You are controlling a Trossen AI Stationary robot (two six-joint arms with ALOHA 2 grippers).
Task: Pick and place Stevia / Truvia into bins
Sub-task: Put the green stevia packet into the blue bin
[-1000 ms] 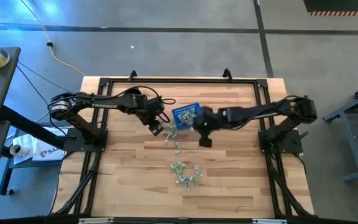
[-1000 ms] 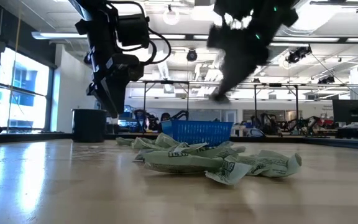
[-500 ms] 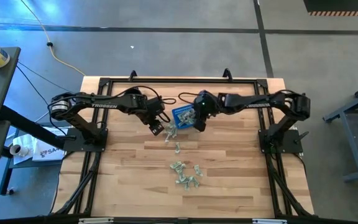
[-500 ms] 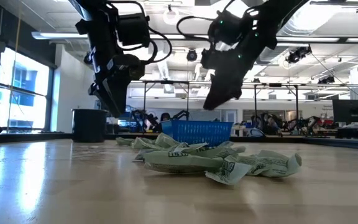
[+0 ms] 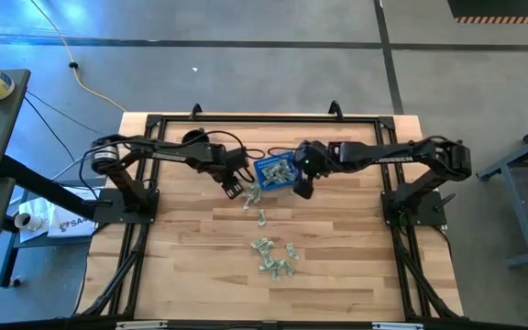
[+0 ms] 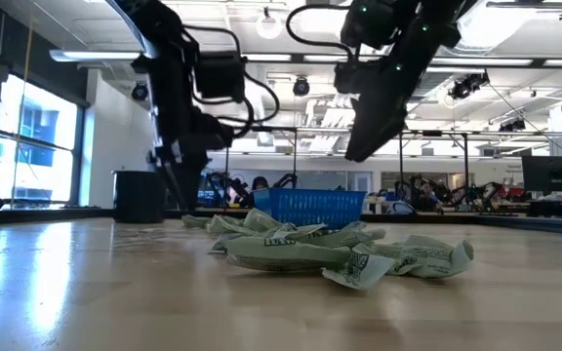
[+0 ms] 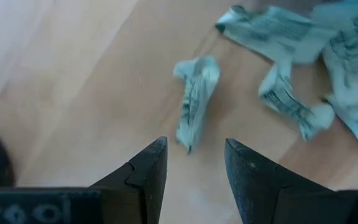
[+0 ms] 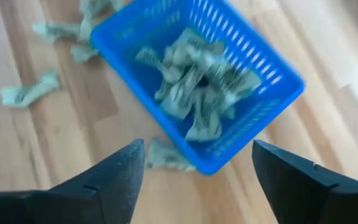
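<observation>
The blue basket [image 5: 275, 171] stands on the table at mid-far and holds several pale green Stevia packets [image 8: 197, 87]. More packets lie loose on the wood near its left side [image 5: 250, 194] and toward the near edge [image 5: 273, 257]. My left gripper [image 7: 194, 158] is open and points down just above one crumpled packet [image 7: 194, 102] to the left of the basket [image 6: 310, 207]. My right gripper [image 8: 197, 171] is open wide and hovers above the basket's right near corner with nothing between its fingers.
A black round cup [image 6: 140, 195] stands beyond the left arm. One packet [image 8: 166, 155] lies against the outside of the basket's wall. A heap of packets [image 6: 340, 252] lies near the table's front. Bare wood stretches to the left and right of the packets.
My right gripper has swung from the near side of the basket up over it, then drawn back a little toward the right and near edge. My left gripper has sunk toward the loose packets left of the basket and has rolled slightly.
</observation>
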